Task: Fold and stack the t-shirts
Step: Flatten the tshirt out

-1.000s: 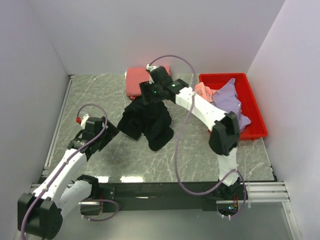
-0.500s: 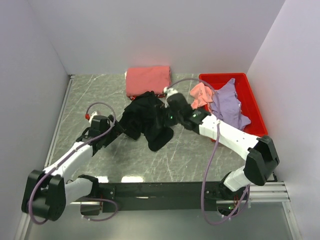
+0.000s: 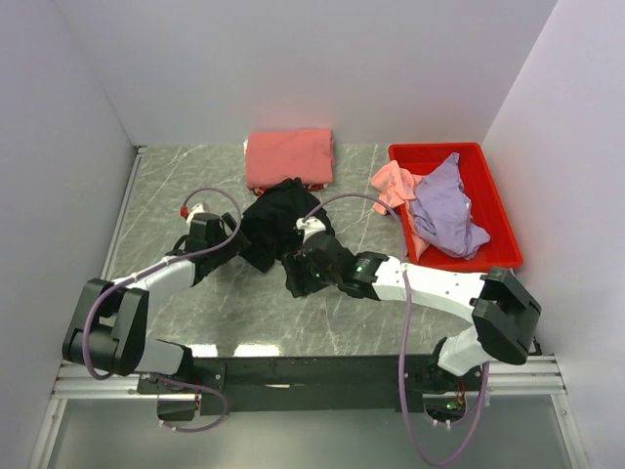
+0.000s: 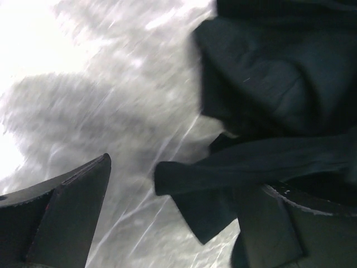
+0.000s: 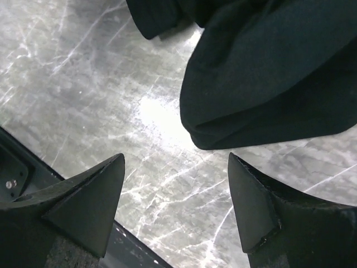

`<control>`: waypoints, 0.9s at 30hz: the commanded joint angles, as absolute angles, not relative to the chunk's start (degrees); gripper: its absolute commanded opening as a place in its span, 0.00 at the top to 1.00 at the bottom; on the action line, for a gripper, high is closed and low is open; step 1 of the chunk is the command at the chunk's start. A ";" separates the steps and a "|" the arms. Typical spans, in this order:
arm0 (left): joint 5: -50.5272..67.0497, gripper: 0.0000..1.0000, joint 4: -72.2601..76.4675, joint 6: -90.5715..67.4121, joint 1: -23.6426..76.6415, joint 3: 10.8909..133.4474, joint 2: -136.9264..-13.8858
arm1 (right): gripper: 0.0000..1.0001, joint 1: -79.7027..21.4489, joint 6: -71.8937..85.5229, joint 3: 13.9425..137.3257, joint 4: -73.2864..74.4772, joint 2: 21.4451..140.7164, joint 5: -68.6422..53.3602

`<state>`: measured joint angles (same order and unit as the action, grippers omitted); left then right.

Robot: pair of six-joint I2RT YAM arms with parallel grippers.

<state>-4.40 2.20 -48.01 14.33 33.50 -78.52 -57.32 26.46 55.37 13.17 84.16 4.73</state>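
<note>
Both arms have swung in to the crumpled black t-shirt [image 3: 278, 220] mid-table [image 3: 166, 186], left gripper [image 3: 236, 244] at its left edge, right gripper [image 3: 297, 277] at its near end. Only the wrist views show both sets of fingers spread, clamping nothing.

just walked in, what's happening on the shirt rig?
Both arms are reaching into the crumpled black t-shirt in the middle of the table. The left gripper is open at its left edge, with a flap of cloth lying between the jaws. The right gripper is open just short of its near edge. Neither has a grip. One coral-red shirt lies folded at the back. The lavender shirt and pink shirt sit unfolded in the red bin.
</note>
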 commanded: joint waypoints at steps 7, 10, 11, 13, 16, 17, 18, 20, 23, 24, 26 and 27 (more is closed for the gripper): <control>-2.99 0.12 13.80 -42.72 14.50 37.17 -82.79 | 0.27 -59.41 32.08 57.39 8.71 90.52 15.55; -1.32 0.14 15.73 -42.28 14.50 38.58 -85.42 | 0.27 -59.41 33.13 57.92 7.82 92.37 16.70; -0.88 0.14 16.25 -42.01 14.59 39.19 -86.04 | 0.28 -59.41 33.31 58.09 7.91 92.81 17.13; 0.43 0.14 17.84 -42.01 14.50 39.72 -87.62 | 0.29 -59.41 33.84 58.53 7.65 93.95 17.58; 3.69 0.19 21.70 -41.48 14.50 39.82 -89.12 | 0.32 -59.41 34.36 58.36 6.59 94.57 19.16; 4.56 0.21 22.49 -41.31 14.50 39.99 -89.47 | 0.34 -59.41 34.45 58.27 5.98 94.48 19.51; 5.35 0.24 23.46 -41.22 14.50 40.25 -90.52 | 0.40 -59.41 34.45 58.27 5.89 94.57 20.21; 7.02 0.36 24.69 -41.22 14.59 41.13 -91.66 | 0.47 -59.41 34.37 58.45 5.80 94.75 21.00; 8.61 0.58 26.80 -41.66 14.59 41.75 -93.34 | 0.64 -59.33 34.45 58.62 6.50 94.83 22.23; 8.96 0.71 27.07 -41.75 14.59 41.92 -93.69 | 0.75 -59.41 34.45 58.80 6.68 94.66 22.41; 8.88 0.91 27.25 -41.66 14.50 42.27 -93.78 | 0.87 -59.41 34.37 58.62 7.21 94.40 23.38; 8.70 0.99 27.07 -41.66 14.50 42.28 -93.43 | 0.98 -59.41 34.37 58.54 7.56 93.79 23.55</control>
